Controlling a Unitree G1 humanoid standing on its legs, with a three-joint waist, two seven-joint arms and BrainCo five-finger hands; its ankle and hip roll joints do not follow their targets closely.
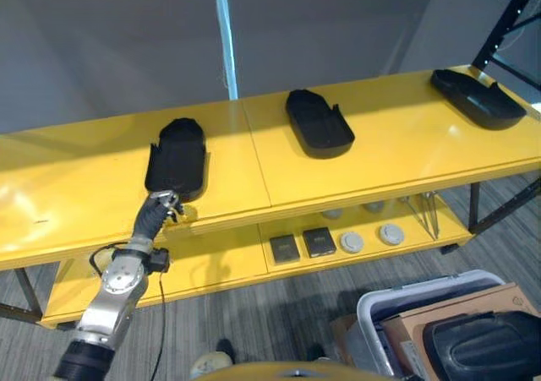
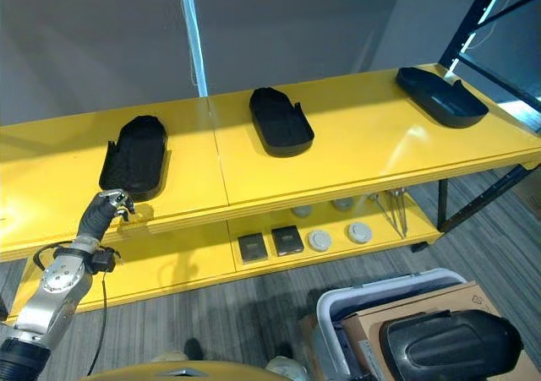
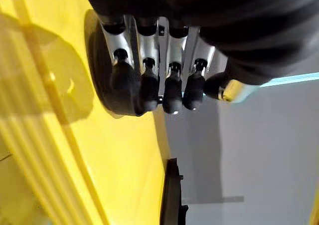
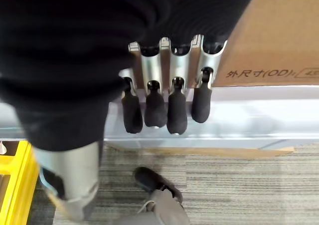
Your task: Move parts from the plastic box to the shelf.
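- Three black moulded parts lie on the top board of the yellow shelf [image 1: 397, 157]; nearer than these, at the lower right of the head views, stands the plastic box [image 2: 372, 309], light grey, on the grey carpet.
- Inside the plastic box: a brown cardboard carton [image 2: 423, 307] and, on top of it, a fourth black part [image 2: 448, 343], glossy and rounded.
- Right hand [image 4: 164, 103]: seen in its own wrist view, fingers curled down in a row and holding nothing, just beside the pale wall of the box and the carton's printed side. A person's dark shoe [image 4: 152, 181] shows on the carpet below it.
- Left hand [image 1: 162, 205]: raised at the front edge of the shelf's top board, on the left. Its wrist view shows the fingers [image 3: 149, 88] bent, their dark tips close against the near end of the left-most part, with nothing gripped between fingers and thumb.
- Left-most part [image 1: 177, 157]: a shallow, elongated black tray shape lying lengthwise from the front edge toward the back of the board.
- Middle part [image 1: 318, 122]: same form, just right of the board's centre seam, well apart from the first.
- Right-most part [image 1: 477, 97]: near the far right end of the board, angled.
- Lower board of the shelf: two dark square pieces [image 1: 303, 245] side by side, then grey round discs [image 1: 371, 238] further right.
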